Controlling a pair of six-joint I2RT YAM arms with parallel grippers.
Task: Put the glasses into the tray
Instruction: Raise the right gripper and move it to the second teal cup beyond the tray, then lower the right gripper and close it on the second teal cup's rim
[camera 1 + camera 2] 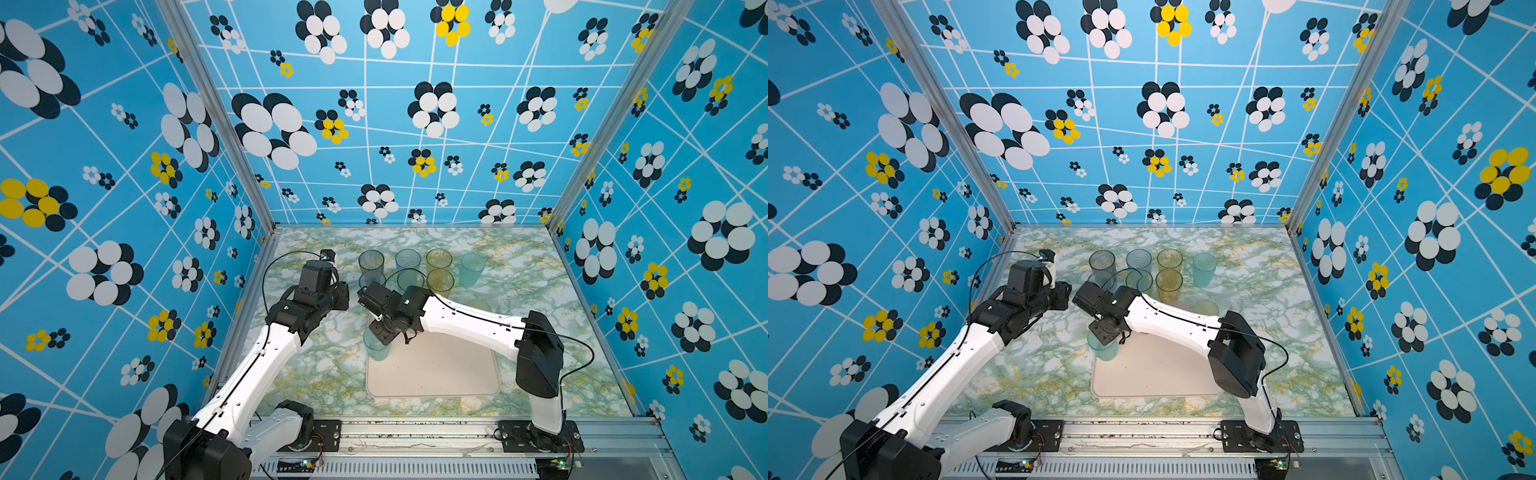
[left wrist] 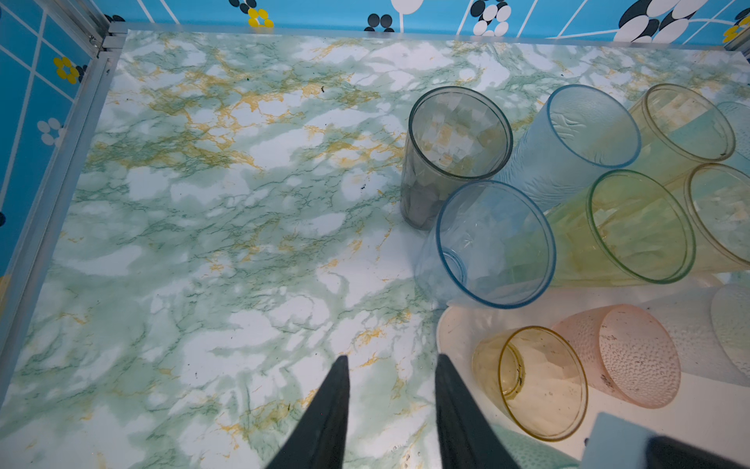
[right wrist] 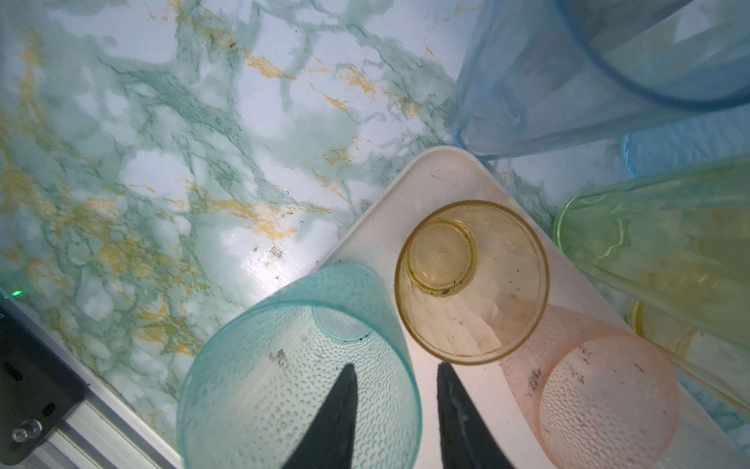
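A dimpled teal tumbler (image 3: 259,385) stands upright at the left edge of the cream tray (image 1: 436,374), seen in both top views (image 1: 1105,349). My right gripper (image 3: 395,365) is open astride its rim. One finger is inside the glass, the other outside, and both stand clear of the wall. A short amber tumbler (image 3: 475,284) and a pink tumbler (image 3: 600,390) stand in the tray beside it. My left gripper (image 2: 392,357) is open over bare marble left of the tray, with nothing between its fingers.
Several tall tumblers stand in two rows on the marble table behind the tray: grey (image 1: 371,259), blue (image 1: 408,259), amber (image 1: 439,257), teal (image 1: 472,270), green (image 1: 410,278). The right arm reaches across the tray's back edge. Patterned walls close in three sides.
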